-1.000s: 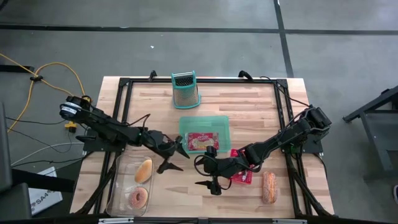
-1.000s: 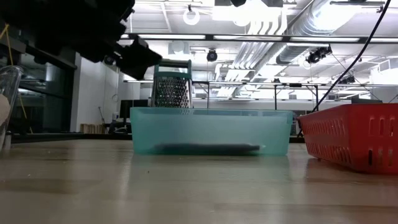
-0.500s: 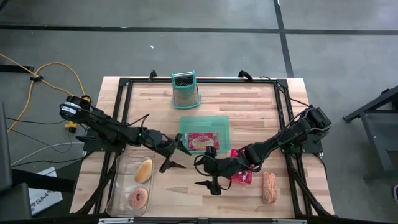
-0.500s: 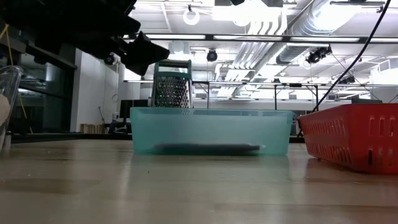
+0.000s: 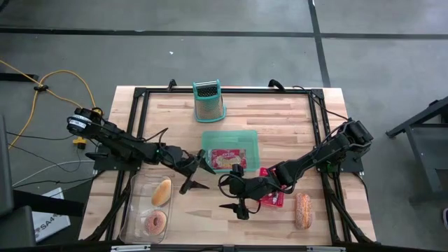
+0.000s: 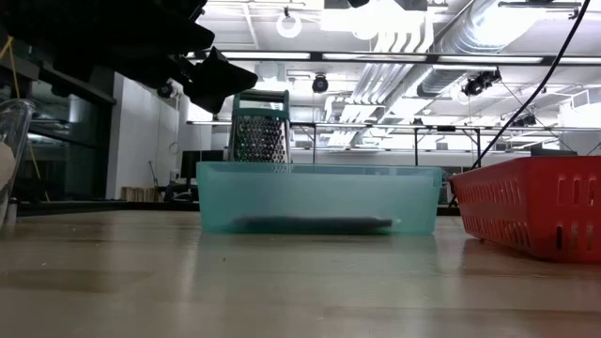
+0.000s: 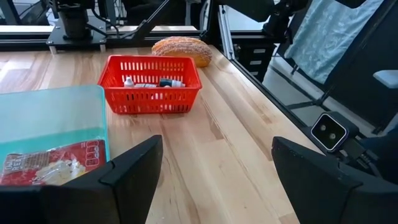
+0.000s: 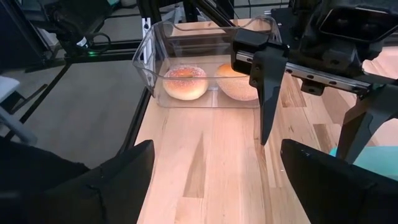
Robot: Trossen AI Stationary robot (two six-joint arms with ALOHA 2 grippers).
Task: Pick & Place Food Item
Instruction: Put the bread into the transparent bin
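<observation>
The left gripper (image 5: 195,174) hung with jaws spread and empty beside the clear tray (image 5: 134,210) holding a bun (image 5: 162,191) and a donut (image 5: 155,222). The right gripper (image 5: 234,196) also stood released over the surface (image 5: 280,119). The bun looked light, soft and crushable, best pinched gently across its middle.

Around my wooden table (image 5: 280,112) lies grey concrete floor (image 5: 210,49) crossed by dark lines; beyond, overhead, silver ducts (image 6: 413,23) and ceiling lamps (image 6: 291,25).
</observation>
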